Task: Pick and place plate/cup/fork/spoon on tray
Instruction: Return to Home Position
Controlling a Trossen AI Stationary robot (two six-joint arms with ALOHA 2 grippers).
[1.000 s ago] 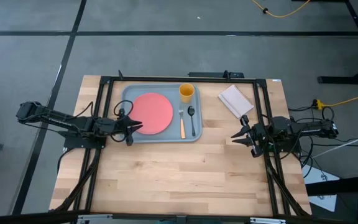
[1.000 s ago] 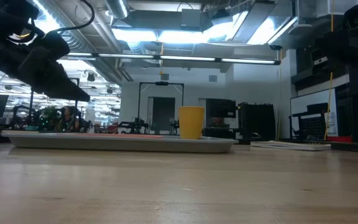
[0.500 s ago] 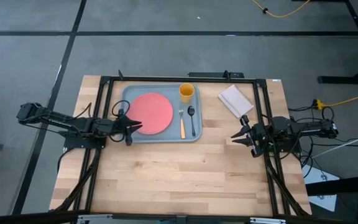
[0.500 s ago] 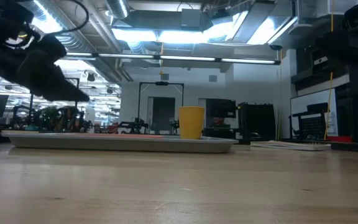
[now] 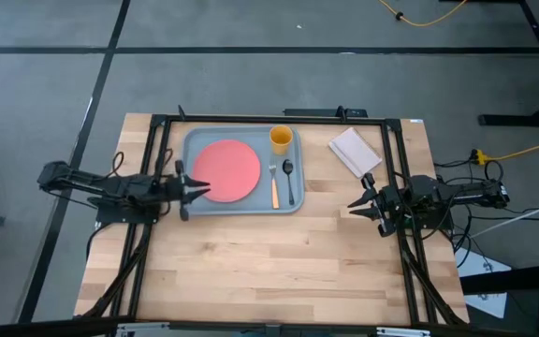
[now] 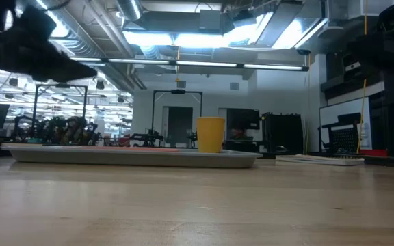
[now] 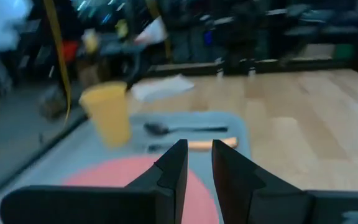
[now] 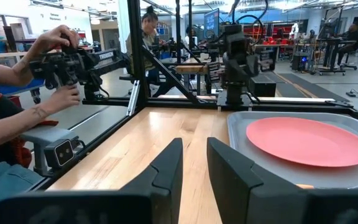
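Observation:
The grey-blue tray point(image 5: 193, 140) lies at the table's far middle. On it rest the pink plate point(image 5: 228, 169) at its left, the yellow cup point(image 5: 281, 139) upright at its far right, and the orange-handled fork point(image 5: 273, 187) and dark spoon point(image 5: 289, 176) side by side at its right. My left gripper point(image 5: 197, 188) hangs above the tray's left rim, open and empty, pointing at the plate point(image 7: 110, 177). My right gripper point(image 5: 356, 206) waits right of the tray, part open and empty.
A white folded napkin point(image 5: 355, 151) lies right of the tray, far of my right gripper. Dark frame rails point(image 5: 393, 168) run along the table's sides and far edge. A person point(image 8: 17, 93) handles a device beyond the table's near side. The near half of the table point(image 5: 269, 271) is bare wood.
My left gripper has risen. The plate, cup, fork and spoon have stayed where they were on the tray.

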